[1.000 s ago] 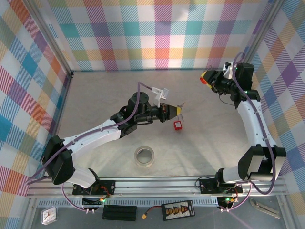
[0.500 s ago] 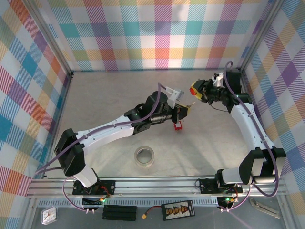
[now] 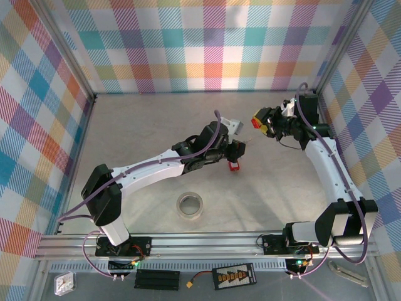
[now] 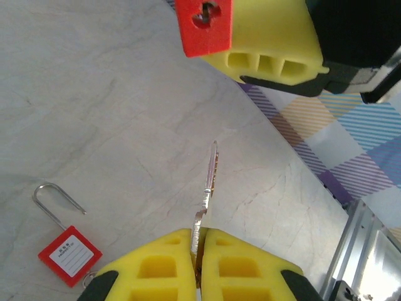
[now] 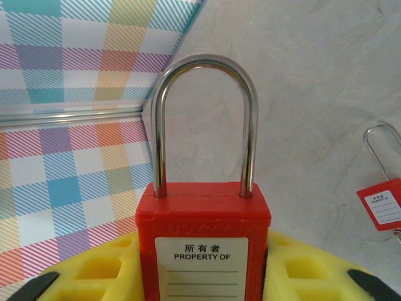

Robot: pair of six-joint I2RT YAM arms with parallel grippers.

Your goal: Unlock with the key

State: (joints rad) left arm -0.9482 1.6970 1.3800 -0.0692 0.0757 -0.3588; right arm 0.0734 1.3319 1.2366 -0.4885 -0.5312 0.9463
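Note:
My left gripper (image 4: 199,235) (image 3: 239,147) is shut on a metal key (image 4: 207,185), whose blade points away from the fingers. Above it in the left wrist view, my right gripper (image 4: 266,41) holds a red padlock (image 4: 203,25) with its keyhole end facing the key, a gap apart. My right gripper (image 5: 203,266) (image 3: 265,124) is shut on that padlock (image 5: 203,235) (image 3: 257,121); its steel shackle (image 5: 205,119) is closed. A second red padlock (image 3: 234,165) (image 4: 69,254) (image 5: 381,204) lies on the table under the left gripper.
A roll of clear tape (image 3: 190,205) lies on the table near the front. Checkered walls (image 3: 207,44) enclose the back and sides. An aluminium rail (image 4: 360,248) runs along the wall's foot to the right.
My right gripper brought the padlock leftward toward the centre. My left arm reached down and to the right, bringing the key close to the padlock's keyhole end.

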